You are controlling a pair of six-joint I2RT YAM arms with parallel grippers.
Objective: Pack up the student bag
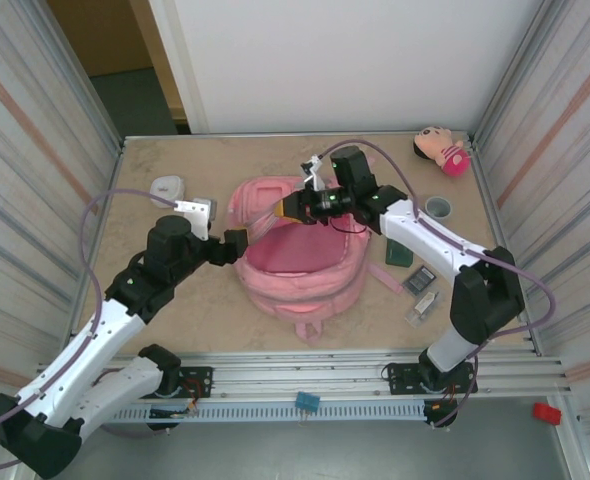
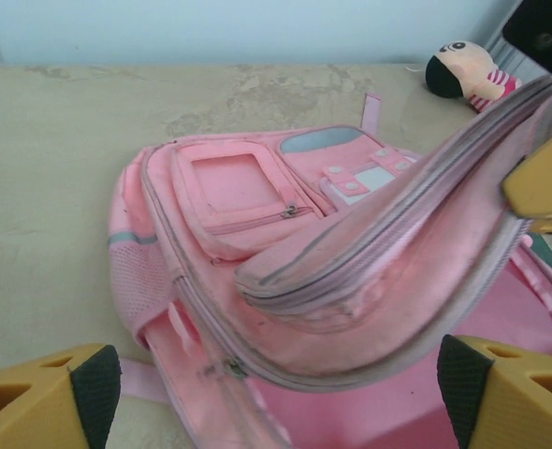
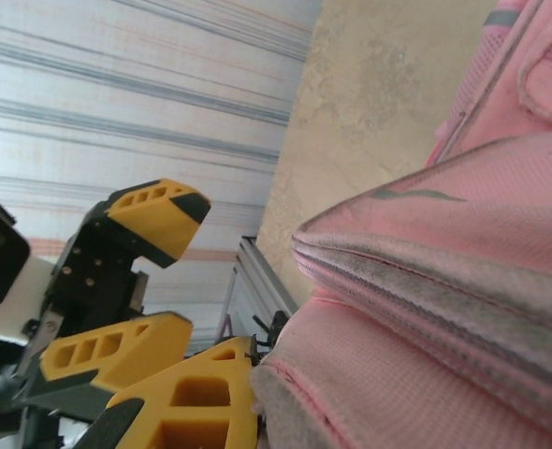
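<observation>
**A:** Top external view: where is the large pink fabric student bag (image 1: 305, 290)?
**B:** In the middle of the beige table (image 1: 205, 310), lying open with its front flap raised.
**A:** The right gripper (image 1: 283, 210)?
**B:** Pinched together on that flap's zipped edge.
**A:** And the left gripper (image 1: 237, 243)?
**B:** Fingers spread wide, holding nothing, just beside the bag's left side.

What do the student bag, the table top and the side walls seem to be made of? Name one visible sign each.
The student bag: soft matte pink fabric; stitched seams, zips, mesh side pocket. The table top: smooth mottled beige; stone or laminate, unclear. The side walls: probably striped curtain fabric, soft folds.
</observation>
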